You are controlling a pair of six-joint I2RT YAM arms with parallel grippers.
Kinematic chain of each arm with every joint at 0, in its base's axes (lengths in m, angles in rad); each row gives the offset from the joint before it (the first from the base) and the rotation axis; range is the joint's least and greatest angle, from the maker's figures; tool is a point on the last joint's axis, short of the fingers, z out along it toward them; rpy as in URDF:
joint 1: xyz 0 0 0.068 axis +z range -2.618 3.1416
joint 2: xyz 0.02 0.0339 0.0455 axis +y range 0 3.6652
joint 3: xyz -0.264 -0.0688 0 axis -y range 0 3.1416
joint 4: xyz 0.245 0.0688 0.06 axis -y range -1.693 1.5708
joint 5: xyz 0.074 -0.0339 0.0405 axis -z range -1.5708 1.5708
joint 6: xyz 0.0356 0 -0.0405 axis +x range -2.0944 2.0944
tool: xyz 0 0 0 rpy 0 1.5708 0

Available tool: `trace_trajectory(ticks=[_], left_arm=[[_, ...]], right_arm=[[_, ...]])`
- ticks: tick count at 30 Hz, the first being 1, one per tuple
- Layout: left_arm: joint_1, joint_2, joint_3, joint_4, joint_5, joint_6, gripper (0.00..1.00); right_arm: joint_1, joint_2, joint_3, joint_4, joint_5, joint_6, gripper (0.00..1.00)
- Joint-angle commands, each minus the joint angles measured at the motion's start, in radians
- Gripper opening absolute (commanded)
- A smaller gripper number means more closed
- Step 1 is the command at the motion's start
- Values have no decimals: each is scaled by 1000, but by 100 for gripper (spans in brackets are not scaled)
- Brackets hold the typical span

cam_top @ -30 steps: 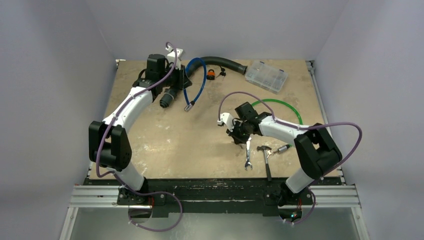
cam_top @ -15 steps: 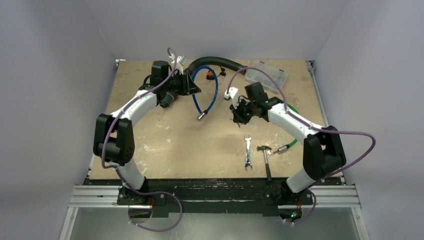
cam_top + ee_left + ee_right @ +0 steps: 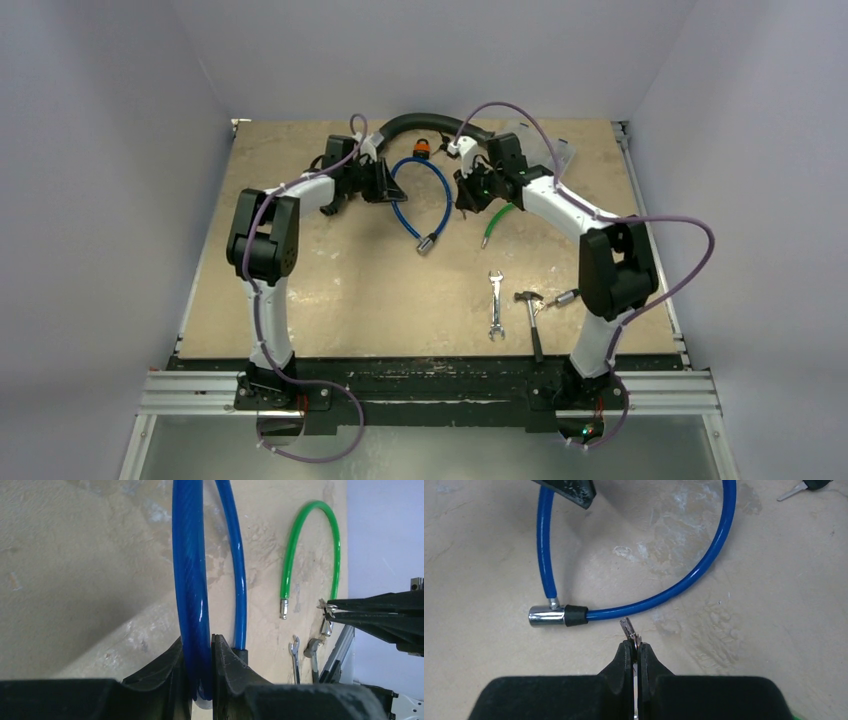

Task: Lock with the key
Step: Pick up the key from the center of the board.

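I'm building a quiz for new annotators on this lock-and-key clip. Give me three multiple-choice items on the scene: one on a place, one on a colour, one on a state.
1. Where does the wrench lie?
A. Right beside the hammer
B. In the far left corner
C. Under the left arm

2. What colour is the cable lock clamped in the left fingers?
A. Green
B. Blue
C. Red

3. How do the right fingers stand?
A. Wide open
B. Shut on a key
C. Shut on the wrench

Answers:
1 A, since the top view shows it just left of the hammer.
2 B, since the left wrist view shows a blue cable pinched between the fingers.
3 B, since the right wrist view shows the key's tip poking out of the closed fingers.
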Motion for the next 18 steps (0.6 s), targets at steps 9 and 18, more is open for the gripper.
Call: trace_trajectory(ticks=[9,18], left_arm=[[61,-101,-45,-22,-210,46,0],[64,-101,-30,-18,-254,17,21]], right_arm=[[-5,148,180,77,53,101,0],[-7,253,285,56,85,112,0]])
